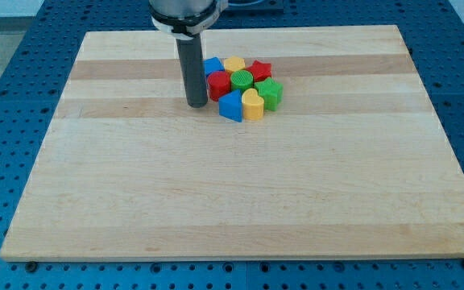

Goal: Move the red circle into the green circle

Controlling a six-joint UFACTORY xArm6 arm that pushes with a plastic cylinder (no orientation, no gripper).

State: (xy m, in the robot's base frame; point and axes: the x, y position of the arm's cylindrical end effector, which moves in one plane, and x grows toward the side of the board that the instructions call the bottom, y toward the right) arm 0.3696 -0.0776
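The red circle [218, 84] sits at the left side of a tight cluster of blocks near the view's top centre. The green circle [242, 80] is right beside it, touching its right side. My tip [196, 104] rests on the board just left of the red circle, nearly touching it. The dark rod rises from the tip towards the view's top.
The cluster also holds a blue block [212, 65], a yellow block [234, 64], a red star [260, 71], a green star [270, 93], a yellow heart [252, 105] and a blue triangle [231, 106]. The wooden board [232, 193] lies on a blue perforated table.
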